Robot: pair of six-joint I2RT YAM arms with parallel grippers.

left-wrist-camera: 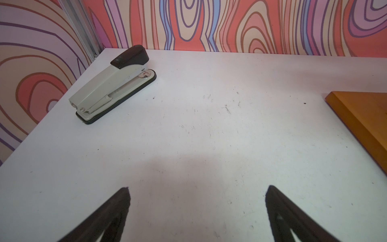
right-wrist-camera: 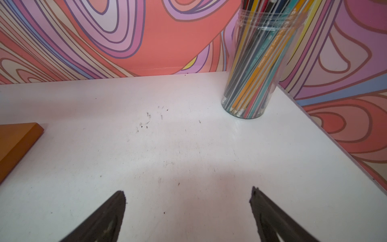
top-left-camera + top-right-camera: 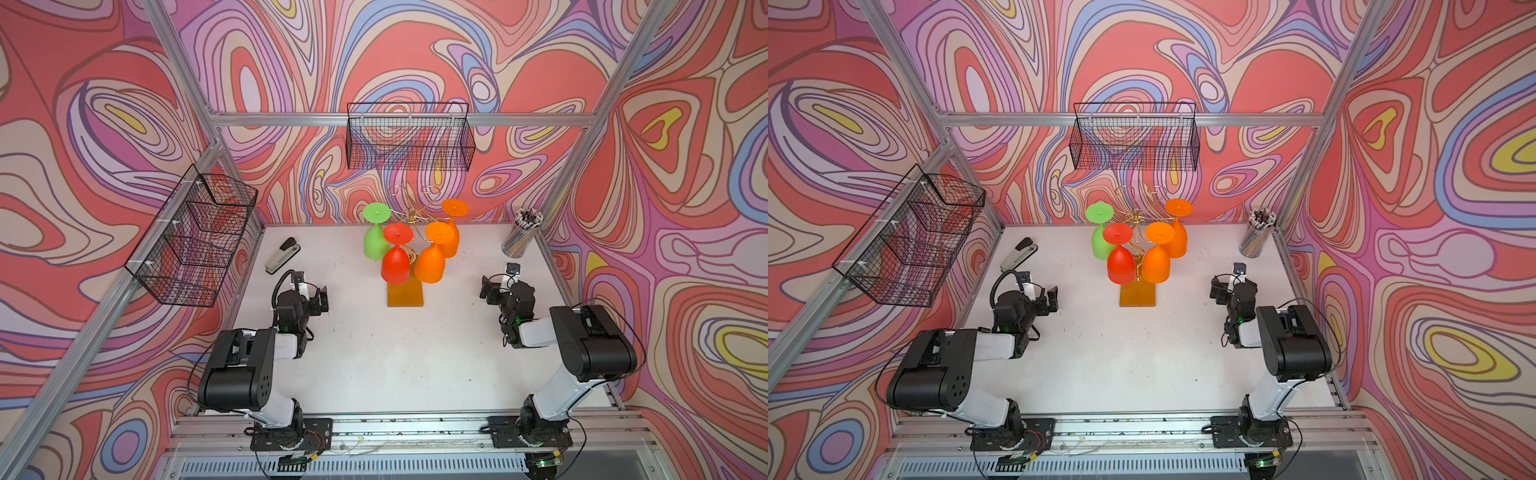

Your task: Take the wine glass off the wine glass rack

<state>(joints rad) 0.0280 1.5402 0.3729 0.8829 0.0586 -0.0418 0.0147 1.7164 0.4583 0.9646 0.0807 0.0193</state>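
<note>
At the back of the white worktop (image 3: 395,365), the wine glass rack (image 3: 412,216) stands on its wooden base (image 3: 405,296). Four glasses hang bowl-down from its gold spiral arms: a green glass (image 3: 376,245), a red glass (image 3: 395,266), a front orange glass (image 3: 430,266) and a rear orange glass (image 3: 454,245). Each foot lies flat in a curl of wire, which is what holds the glasses up, so freeing one probably means sliding it outward rather than pulling straight down. None is off the rack yet. The left fingers (image 1: 113,213) and right fingers (image 2: 270,215) are spread wide and empty. They hang low over bare worktop on either side of the base, well apart from the glasses, seemingly poised to approach. A stapler (image 3: 282,255) and a jar of pencils (image 3: 519,239) sit off toward the far corners.
</note>
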